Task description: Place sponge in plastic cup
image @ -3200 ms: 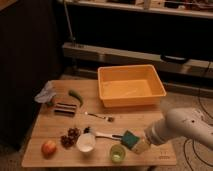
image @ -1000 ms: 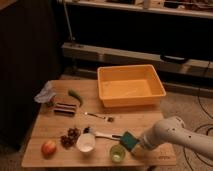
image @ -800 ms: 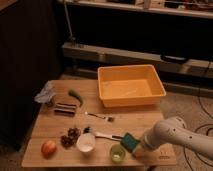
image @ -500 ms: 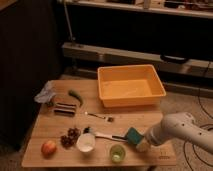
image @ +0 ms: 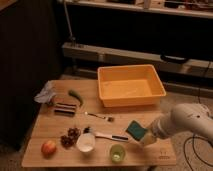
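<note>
Since half a second ago the arm has moved slightly toward the upper right of the frame. The gripper point(image: 142, 136) has come away from the spot right beside the plastic cup point(image: 117, 153), and its jaws have closed. They now pinch the sponge point(image: 133, 129) by its right-hand edge, so the teal block sticks out to the left of the fingertips.

The sponge sits in the lower middle-right of the frame, above and to the right of the plastic cup and apart from it. It looks lifted off the table point(image: 47, 127), though from this angle I cannot be sure it is fully clear of the wood. The cup stands upright at the bottom edge of the frame, just right of the white cup point(image: 86, 142). Nothing can be seen inside it.

Judging by this, the grasp is done and the lift seems to be under way. What remains is to carry the sponge down and to the left until it is over the cup's mouth, then lower and release it. The sponge is about as wide as the cup, so it will probably need careful centring to go in.
</note>
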`<state>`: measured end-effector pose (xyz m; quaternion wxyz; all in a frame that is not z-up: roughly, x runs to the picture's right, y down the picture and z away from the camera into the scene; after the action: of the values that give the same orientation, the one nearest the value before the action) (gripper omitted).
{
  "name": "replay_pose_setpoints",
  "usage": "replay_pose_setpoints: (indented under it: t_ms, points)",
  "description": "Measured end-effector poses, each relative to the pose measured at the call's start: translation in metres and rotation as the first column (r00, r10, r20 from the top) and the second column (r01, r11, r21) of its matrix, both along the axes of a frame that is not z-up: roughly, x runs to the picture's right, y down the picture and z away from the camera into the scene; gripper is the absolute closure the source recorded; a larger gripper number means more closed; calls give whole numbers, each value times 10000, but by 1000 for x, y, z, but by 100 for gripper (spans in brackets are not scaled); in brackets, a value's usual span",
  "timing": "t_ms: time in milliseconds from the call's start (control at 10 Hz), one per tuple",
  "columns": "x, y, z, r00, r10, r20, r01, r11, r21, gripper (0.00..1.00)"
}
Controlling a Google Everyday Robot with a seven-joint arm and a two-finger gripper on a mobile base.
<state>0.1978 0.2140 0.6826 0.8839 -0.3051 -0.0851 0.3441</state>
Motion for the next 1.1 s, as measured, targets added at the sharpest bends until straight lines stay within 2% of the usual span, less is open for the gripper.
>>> replay_pose_setpoints:
  t_ms: [200,500,1100]
  points:
    - [-14,15,-14,9977,-548,388,548,9985,9,100]
    - [-27,26,-40,9904,-1151,760,1133,9932,273,100]
    - [-62,36,-59,9711,-1937,1391,1907,9810,348,100]
